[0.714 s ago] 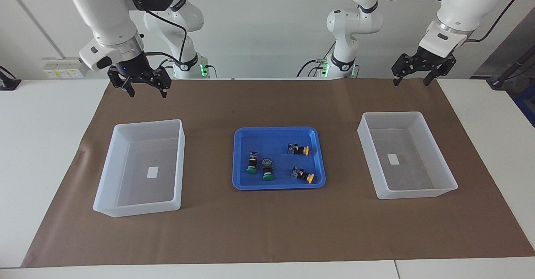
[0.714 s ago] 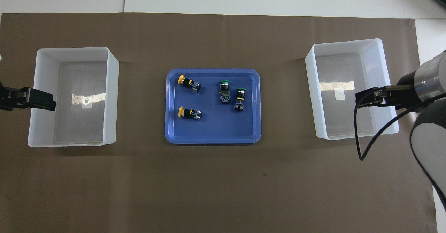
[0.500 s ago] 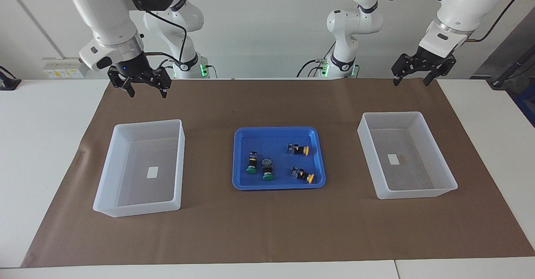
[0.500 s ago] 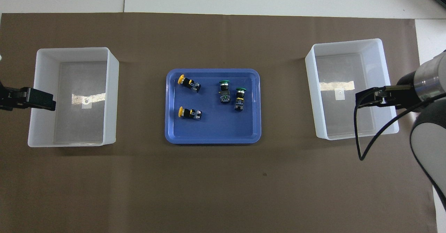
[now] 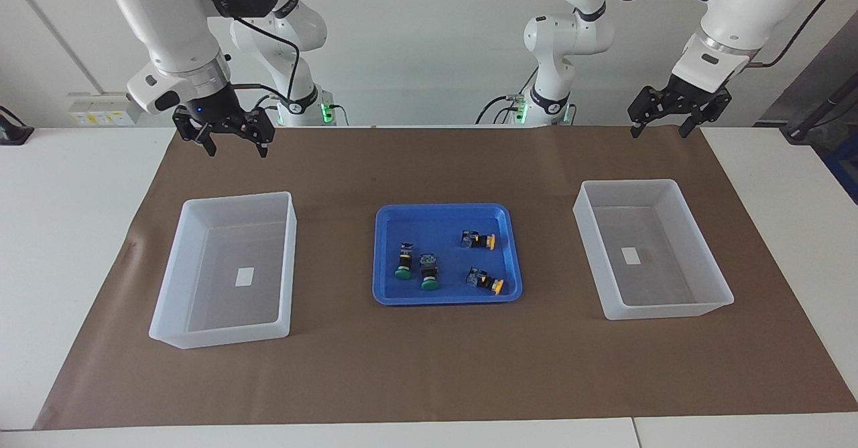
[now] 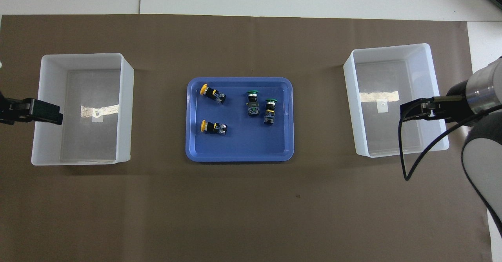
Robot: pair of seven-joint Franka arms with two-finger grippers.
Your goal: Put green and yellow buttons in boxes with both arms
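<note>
Two green buttons [image 5: 403, 262] [image 5: 429, 272] and two yellow buttons [image 5: 478, 240] [image 5: 486, 280] lie on their sides in the blue tray [image 5: 442, 298]. In the overhead view the green ones [image 6: 253, 103] [image 6: 269, 111] lie side by side and the yellow ones [image 6: 212, 93] [image 6: 213, 127] lie apart. One box [image 5: 221, 334] stands toward the right arm's end and one box [image 5: 660, 308] toward the left arm's end. Each holds only a white label. My right gripper [image 5: 236, 145] and left gripper [image 5: 659, 128] hang open and empty, high over the boxes.
A brown mat [image 5: 429, 367] covers the white table, and the tray [image 6: 239, 157] sits at its middle between the boxes [image 6: 124, 109] [image 6: 388, 54]. In the overhead view the left gripper [image 6: 39, 113] and right gripper [image 6: 415, 111] show at the boxes' outer walls.
</note>
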